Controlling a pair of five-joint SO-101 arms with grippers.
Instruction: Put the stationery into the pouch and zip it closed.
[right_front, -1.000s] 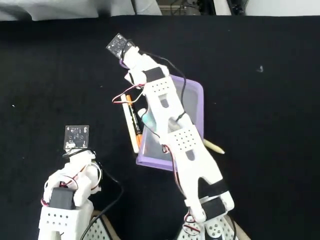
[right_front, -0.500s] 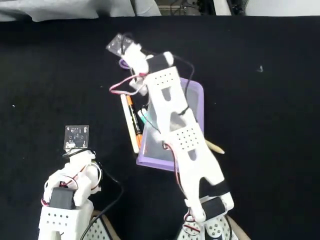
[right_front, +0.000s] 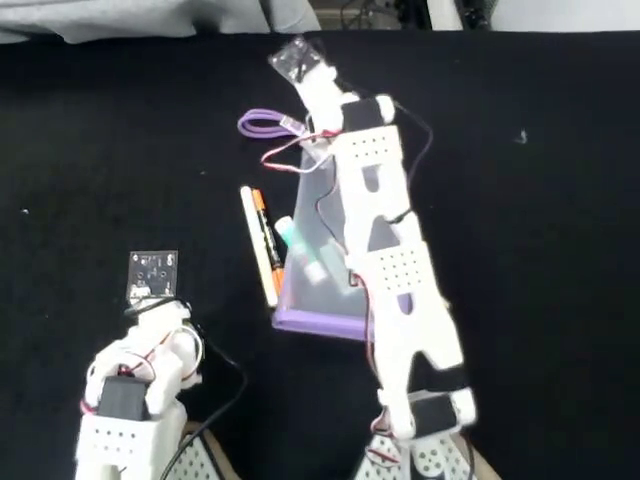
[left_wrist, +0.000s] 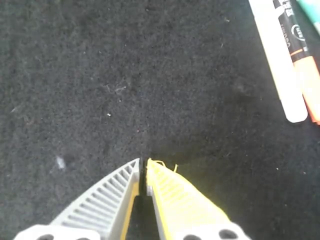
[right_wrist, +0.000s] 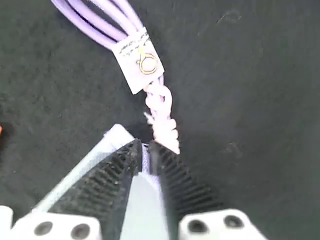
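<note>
The translucent lilac pouch (right_front: 312, 300) lies mid-table, largely under my right arm. My right gripper (right_front: 312, 140) is at the pouch's far end, shut on the zipper pull (right_wrist: 144, 156). A pale braided cord (right_wrist: 161, 114) runs from it to a tag and a lilac loop strap (right_front: 262, 125). A teal-capped item (right_front: 298, 243) sticks out past the pouch's left edge. A white pen (right_front: 259, 247) and an orange-and-black marker (right_front: 269, 238) lie on the table along the pouch's left side. My left gripper (left_wrist: 143, 163) is shut and empty, low over bare cloth near the table's front left.
The table (right_front: 520, 250) is covered in black cloth, with bare room on the right and far left. In the left wrist view, the end of the white pen (left_wrist: 280, 75) and the marker (left_wrist: 300, 60) lie well to the right of the fingertips.
My right arm swung right, dragging the zipper pull. The pouch turned with it, and the lilac loop strap came out from under the arm. The left arm stayed still.
</note>
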